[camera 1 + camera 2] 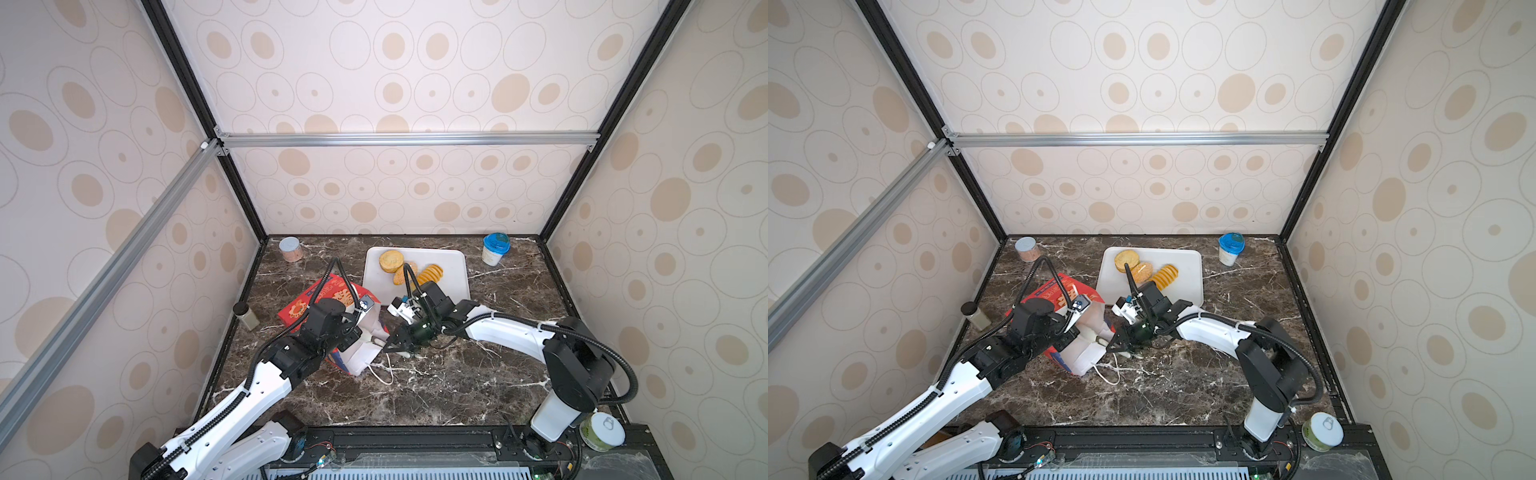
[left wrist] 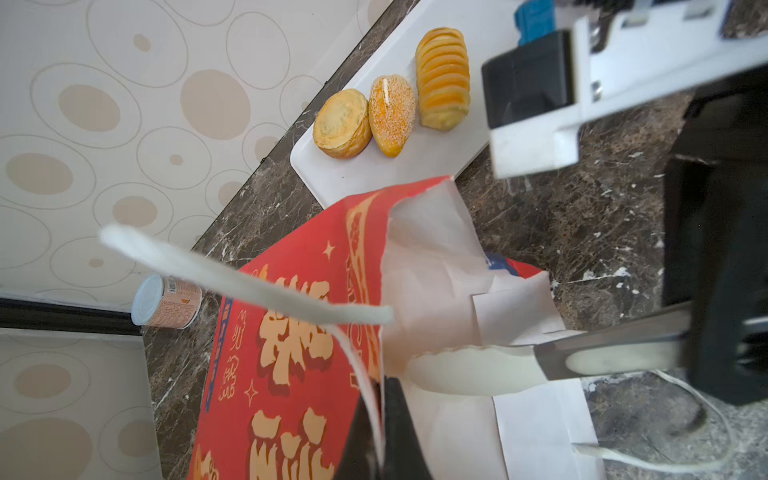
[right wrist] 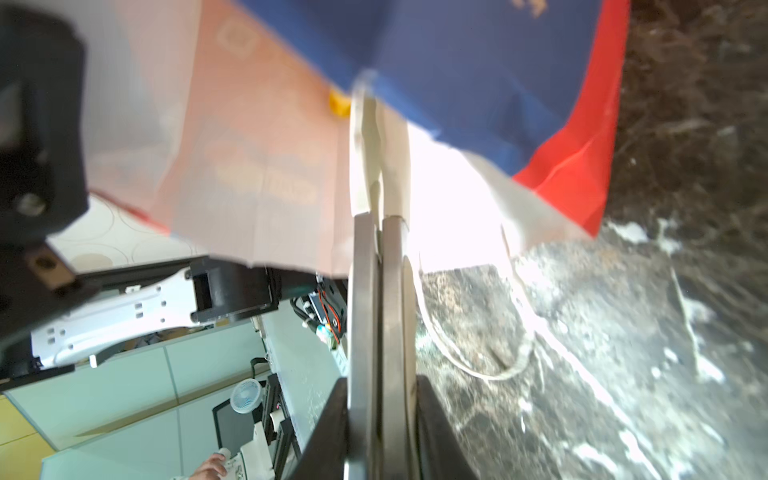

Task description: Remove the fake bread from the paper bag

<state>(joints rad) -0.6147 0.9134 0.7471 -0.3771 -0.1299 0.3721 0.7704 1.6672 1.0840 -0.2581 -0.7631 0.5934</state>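
So far three pieces of fake bread (image 1: 391, 261) lie on the white tray (image 1: 455, 266) by the bench's (image 1: 457, 386) far edge. The left hand (image 2: 384, 399) pinches the mouth of the paper bag (image 1: 295, 309) mid-bench and the right hand reaches into the bag; its contents are hidden.

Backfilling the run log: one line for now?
left gripper: shut on paper bag rim | right gripper: nearly shut, reaching inside the bag | tray: three fake bread pieces

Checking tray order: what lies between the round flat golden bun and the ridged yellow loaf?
The seeded oval orange toy bread, clearest in the left wrist view.
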